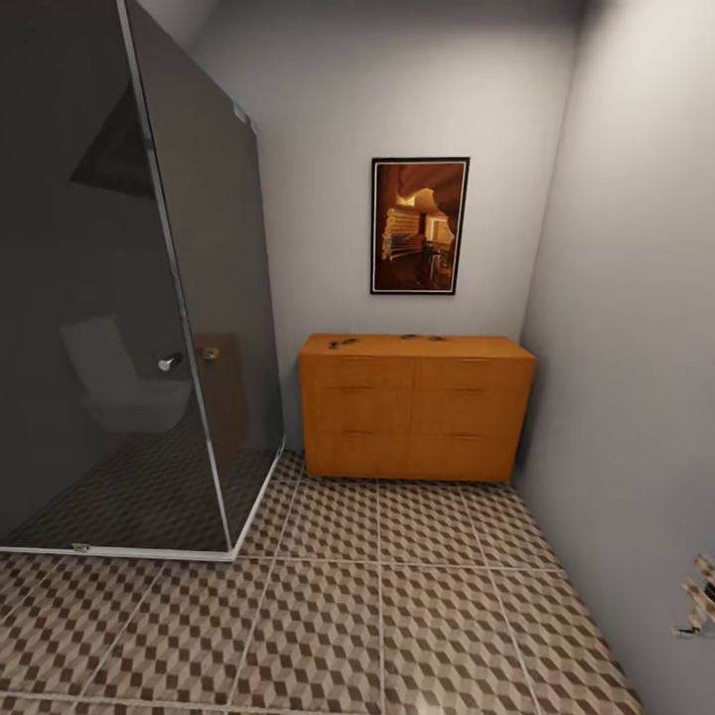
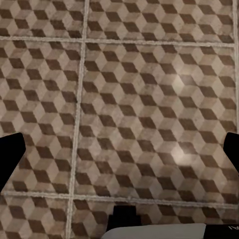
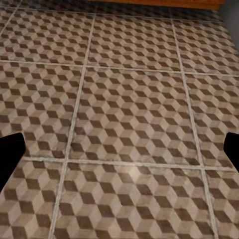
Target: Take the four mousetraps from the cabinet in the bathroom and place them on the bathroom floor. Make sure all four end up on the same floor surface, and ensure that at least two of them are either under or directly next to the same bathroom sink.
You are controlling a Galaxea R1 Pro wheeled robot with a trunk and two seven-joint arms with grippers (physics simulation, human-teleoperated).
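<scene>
The orange-brown cabinet stands against the far wall, and its lower edge also shows as a strip in the right wrist view. Small dark mousetraps lie on its flat top, one group towards the left and others near the middle; they are too small to count surely. The cube-patterned bathroom floor stretches between me and the cabinet. My left gripper hangs open over bare tiles, as does my right gripper. The sink is out of view.
A dark glass shower enclosure with a chrome knob takes up the left side. A grey wall closes the right. A framed picture hangs above the cabinet. A small patterned object shows at the right edge.
</scene>
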